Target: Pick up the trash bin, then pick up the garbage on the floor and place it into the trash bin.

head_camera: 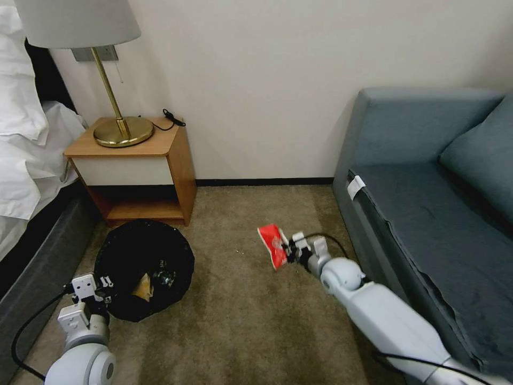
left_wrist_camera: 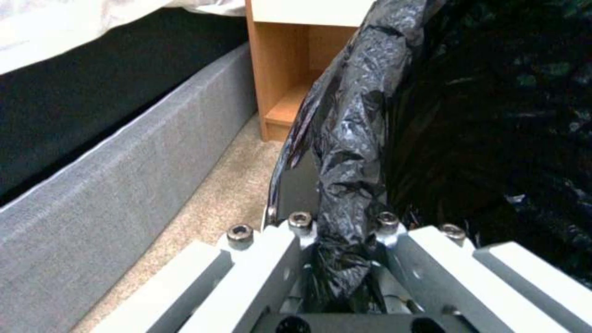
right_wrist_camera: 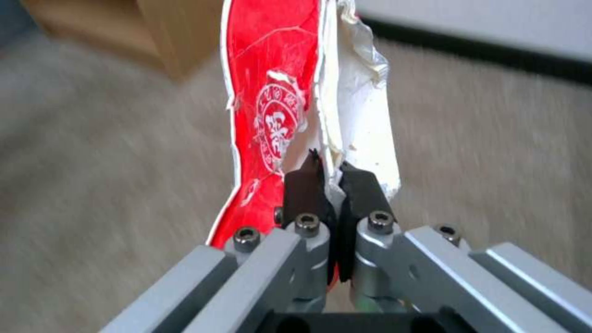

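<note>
Right gripper (head_camera: 289, 250) has its jaws clenched on the red packet's (head_camera: 272, 245) near edge, mid-carpet, while the left gripper (head_camera: 101, 286) grips the bin (head_camera: 144, 267) rim at near left, by the nightstand (head_camera: 133, 160).

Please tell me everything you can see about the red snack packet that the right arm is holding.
The red snack packet is a flat, torn wrapper, glossy red outside with a round white printed emblem, and white on its opened inner side with ragged edges. It looks like thin plastic or foil. The right end effector is shut on its lower edge, black pads pinching it, so it stands up from the fingers. In the head view it hangs above the brown carpet, between the trash bin and the sofa, touching nothing else.
</note>
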`<state>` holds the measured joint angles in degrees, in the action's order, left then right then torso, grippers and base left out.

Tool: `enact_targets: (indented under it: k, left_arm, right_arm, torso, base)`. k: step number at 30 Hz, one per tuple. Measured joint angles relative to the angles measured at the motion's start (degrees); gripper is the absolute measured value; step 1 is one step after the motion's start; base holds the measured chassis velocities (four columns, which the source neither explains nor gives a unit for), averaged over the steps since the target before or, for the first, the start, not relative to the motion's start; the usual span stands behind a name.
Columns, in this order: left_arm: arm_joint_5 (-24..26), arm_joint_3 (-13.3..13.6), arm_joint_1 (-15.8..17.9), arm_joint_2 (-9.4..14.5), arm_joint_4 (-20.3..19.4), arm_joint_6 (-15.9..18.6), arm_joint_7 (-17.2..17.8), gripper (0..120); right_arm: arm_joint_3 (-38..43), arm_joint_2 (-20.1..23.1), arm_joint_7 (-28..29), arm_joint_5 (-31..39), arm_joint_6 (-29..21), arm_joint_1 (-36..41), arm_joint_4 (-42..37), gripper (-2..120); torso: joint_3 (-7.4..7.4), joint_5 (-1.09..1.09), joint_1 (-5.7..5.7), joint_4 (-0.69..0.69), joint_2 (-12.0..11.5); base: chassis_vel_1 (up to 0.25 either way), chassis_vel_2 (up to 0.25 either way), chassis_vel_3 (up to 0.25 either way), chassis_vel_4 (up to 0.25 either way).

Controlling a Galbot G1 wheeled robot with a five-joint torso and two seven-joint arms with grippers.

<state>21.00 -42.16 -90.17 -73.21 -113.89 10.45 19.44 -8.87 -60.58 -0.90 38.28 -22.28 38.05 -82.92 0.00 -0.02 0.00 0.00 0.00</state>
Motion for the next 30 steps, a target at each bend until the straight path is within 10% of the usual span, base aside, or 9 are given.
enact_targets:
  k: [14,30]
  left_arm:
    - [-0.78,1.36,1.04,-0.85,0.36,0.1,0.07,2]
    - [0.05,0.63,1.73,-1.06,1.67,0.46,0.08,2]
  right_arm:
    - [-10.85,-4.32,0.74,15.54,-2.55,-8.61,-13.69,0]
    - [-21.79,-15.19,0.1,10.58,0.31,-9.63,-4.86,0]
  torso:
    - [0.0,0.02,0.0,0.0,0.0]
    - [0.0,0.01,0.0,0.0,0.0]
  base:
    - [0.0,0.0,0.0,0.0]
    - [0.0,0.0,0.0,0.0]
